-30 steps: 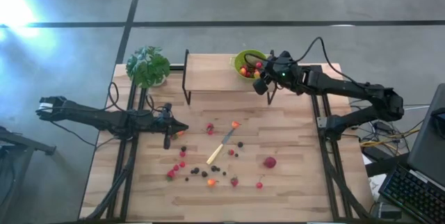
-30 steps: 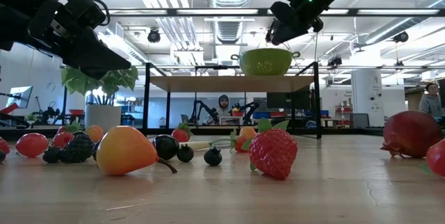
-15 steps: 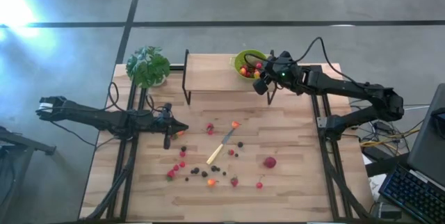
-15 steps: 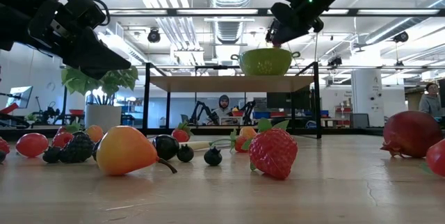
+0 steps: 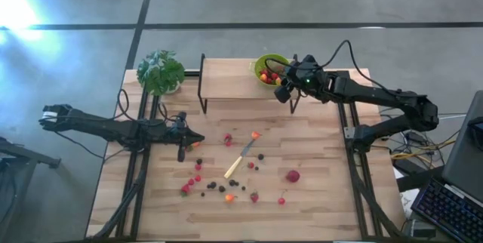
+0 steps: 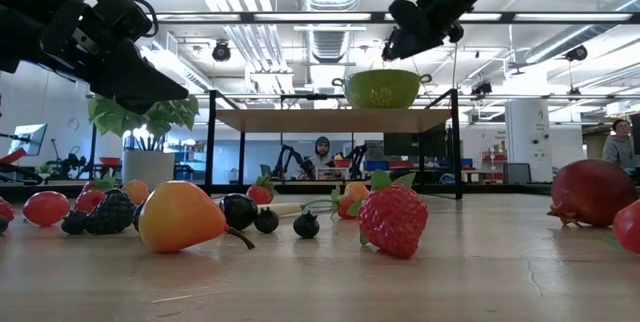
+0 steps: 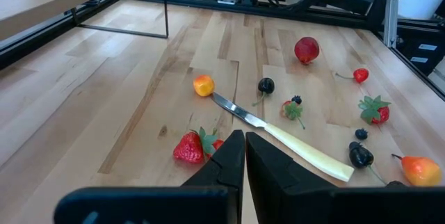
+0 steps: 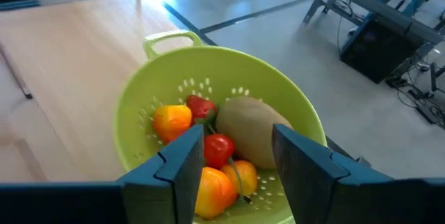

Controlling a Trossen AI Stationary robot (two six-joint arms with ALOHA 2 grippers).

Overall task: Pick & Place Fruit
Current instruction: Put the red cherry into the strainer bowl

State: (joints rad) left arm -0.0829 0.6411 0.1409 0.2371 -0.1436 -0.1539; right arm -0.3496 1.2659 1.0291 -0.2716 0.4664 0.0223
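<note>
Now the right gripper [image 8: 233, 158], jaws apart over the green colander [image 8: 299, 113], has dropped a kiwi-like ball [image 8: 254, 130] inside; delivered.

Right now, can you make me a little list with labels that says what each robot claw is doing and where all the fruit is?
right claw: open, above the green colander, holding nothing
colander spot: on the raised shelf at the back of the table
in the colander: kiwi-like ball, strawberry, red, orange and yellow pieces
left claw: shut, empty, above the table
on the table: scattered red and dark fruit, plus a knife
biggest loose fruit: red ball toward the right arm's side
plant: back corner, left arm's side
</note>
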